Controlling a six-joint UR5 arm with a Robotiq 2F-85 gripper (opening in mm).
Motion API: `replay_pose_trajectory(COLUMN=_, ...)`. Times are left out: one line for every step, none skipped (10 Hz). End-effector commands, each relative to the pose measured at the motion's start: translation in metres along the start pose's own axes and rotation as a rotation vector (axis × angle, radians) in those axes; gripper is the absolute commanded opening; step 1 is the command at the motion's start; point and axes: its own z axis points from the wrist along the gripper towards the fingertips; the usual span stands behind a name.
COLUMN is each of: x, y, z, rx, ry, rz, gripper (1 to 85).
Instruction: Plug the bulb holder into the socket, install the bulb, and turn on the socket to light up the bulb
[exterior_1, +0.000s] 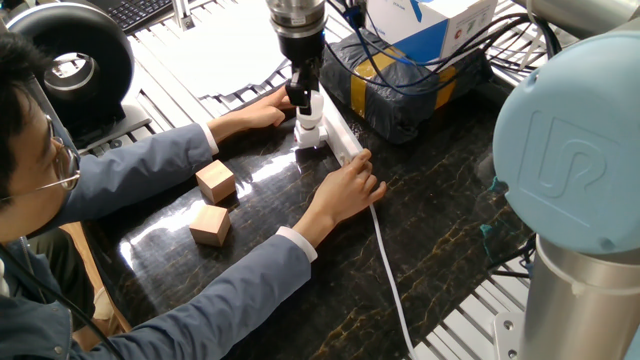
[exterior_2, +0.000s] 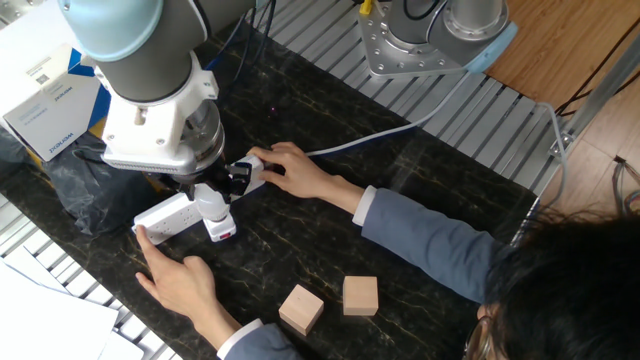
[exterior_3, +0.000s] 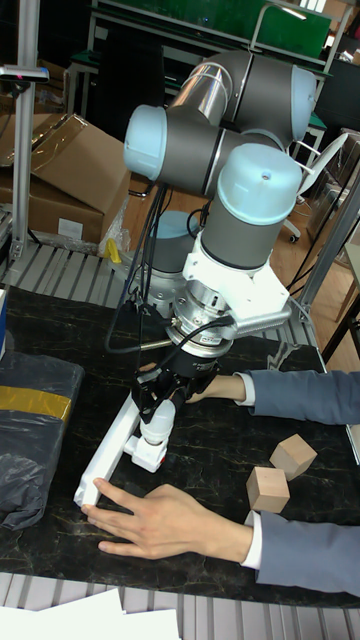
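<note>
The white socket (exterior_1: 345, 143) lies on the dark table, with a person's hands pressed on both of its ends. The small white bulb holder (exterior_1: 312, 138) sits plugged into the strip's side. The white bulb (exterior_1: 310, 119) stands upright in the holder. My gripper (exterior_1: 305, 97) comes straight down onto the bulb and is shut on it. The other fixed view shows the same stack: gripper (exterior_2: 205, 188), bulb (exterior_2: 211, 206), holder (exterior_2: 221, 229), socket (exterior_2: 163, 216). In the tall view, the gripper (exterior_3: 160, 397) holds the bulb (exterior_3: 157, 423) over the holder (exterior_3: 148, 456) beside the socket (exterior_3: 105, 458).
Two tan wooden cubes (exterior_1: 215, 181) (exterior_1: 210, 225) lie near the person's forearms. A dark wrapped box with yellow tape (exterior_1: 410, 85) sits behind the strip. The strip's white cable (exterior_1: 387, 255) runs toward the table's front edge. The person's hand (exterior_1: 350, 190) and other hand (exterior_1: 262, 110) flank the gripper.
</note>
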Motion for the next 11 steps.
replay_pose_trajectory(x=-0.0073, y=-0.0059, z=-0.0014, rx=0.016, ry=-0.030, rz=0.058, gripper=3.7)
replay_pose_trajectory(x=-0.0073, y=-0.0084, z=-0.0012, rx=0.025, ry=-0.030, rz=0.074, gripper=3.7)
replay_pose_trajectory(x=-0.0070, y=-0.0079, z=-0.0008, rx=0.022, ry=-0.029, rz=0.089, gripper=3.7)
replay_pose_trajectory(x=-0.0068, y=-0.0091, z=-0.0005, rx=0.026, ry=-0.027, rz=0.098, gripper=3.7)
replay_pose_trajectory(x=-0.0061, y=-0.0081, z=-0.0004, rx=0.022, ry=-0.024, rz=0.114, gripper=3.7)
replay_pose_trajectory(x=-0.0061, y=-0.0076, z=-0.0003, rx=0.020, ry=-0.023, rz=0.126, gripper=3.7)
replay_pose_trajectory(x=-0.0081, y=-0.0055, z=-0.0003, rx=0.012, ry=-0.029, rz=0.144, gripper=3.7)
replay_pose_trajectory(x=-0.0104, y=-0.0059, z=-0.0004, rx=0.014, ry=-0.035, rz=0.159, gripper=3.7)
replay_pose_trajectory(x=-0.0098, y=-0.0083, z=0.0004, rx=0.022, ry=-0.030, rz=0.169, gripper=3.7)
replay_pose_trajectory(x=-0.0106, y=-0.0082, z=0.0013, rx=0.020, ry=-0.029, rz=0.184, gripper=3.7)
replay_pose_trajectory(x=-0.0105, y=-0.0082, z=0.0014, rx=0.020, ry=-0.027, rz=0.196, gripper=3.7)
